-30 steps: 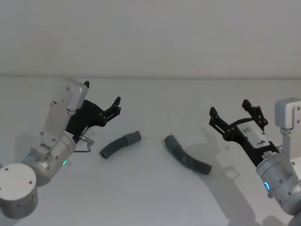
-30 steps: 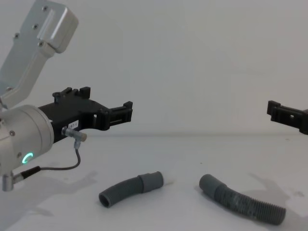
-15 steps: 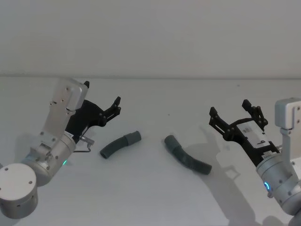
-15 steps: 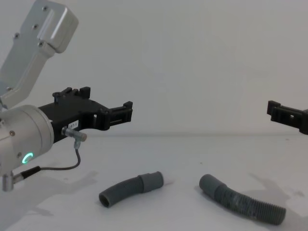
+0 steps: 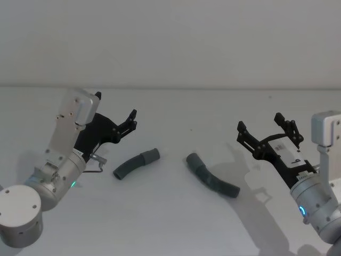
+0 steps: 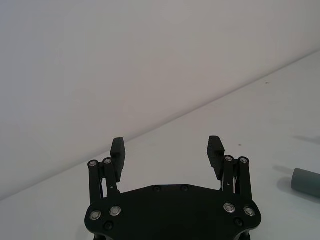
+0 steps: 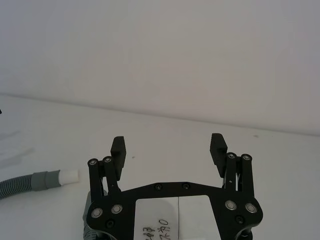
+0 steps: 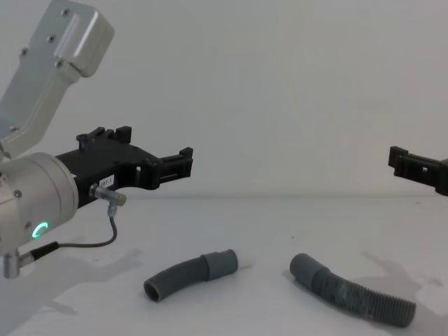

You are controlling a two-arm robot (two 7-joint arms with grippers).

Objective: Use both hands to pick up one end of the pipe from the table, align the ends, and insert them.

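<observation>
head view showed the left pincer [image 5: 131, 120] raised above the tabletop [image 5: 170, 229], its two black fingers apart and gripping nothing. the short hose [image 5: 136, 163] lay flat on the tabletop just below and slightly ahead of that pincer's tips, clear of them. it was curved, with its smooth cuff [image 5: 152, 156] at the end turned toward the right pincer [image 5: 259, 124]. the right pincer hung above the tabletop, fingers spread wide and empty, pointing toward the left pincer's side. the longer hose [image 5: 212, 182] lay between the two pincers, nearer the right one, beneath and ahead of its tips and not touching them. its near end faced the short hose's cuff across a bare gap, so the two pieces were apart. chest view set both hoses low on the tabletop, well beneath the level of both pincers. left wrist view showed the left pincer's fingers parted, with a grey cuff end beyond them to one side. right wrist view showed the right pincer's fingers parted, and past them a ribbed hose end with a grey cuff and a white tip [image 7: 69, 175]; which piece it belonged to could not be told.
</observation>
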